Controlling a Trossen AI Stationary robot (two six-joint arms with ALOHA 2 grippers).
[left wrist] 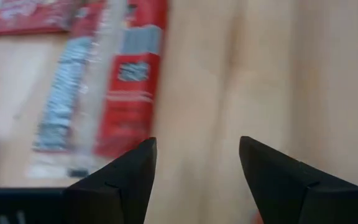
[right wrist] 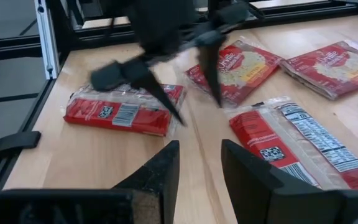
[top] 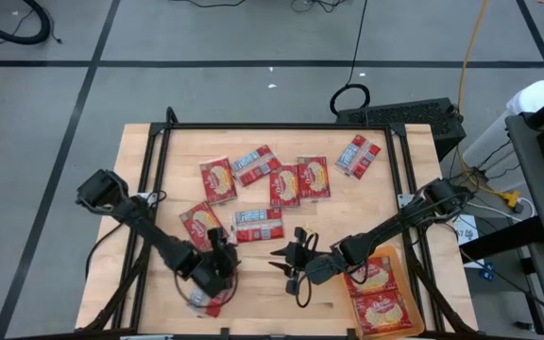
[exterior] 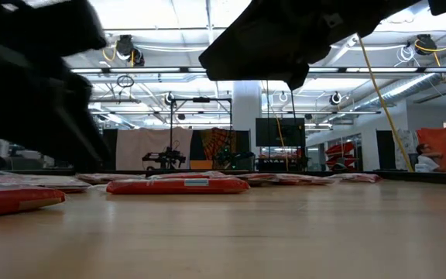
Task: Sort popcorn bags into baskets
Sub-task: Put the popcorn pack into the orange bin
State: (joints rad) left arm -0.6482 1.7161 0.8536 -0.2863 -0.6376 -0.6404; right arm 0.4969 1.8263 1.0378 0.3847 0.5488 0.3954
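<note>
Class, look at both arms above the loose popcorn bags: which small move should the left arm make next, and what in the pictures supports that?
Probably lower the left gripper onto the popcorn bag with the grey-white panel lying just ahead of it. Its fingers are open with only bare table between them. The right gripper is also empty, and the orange basket already holds two bags.
</note>
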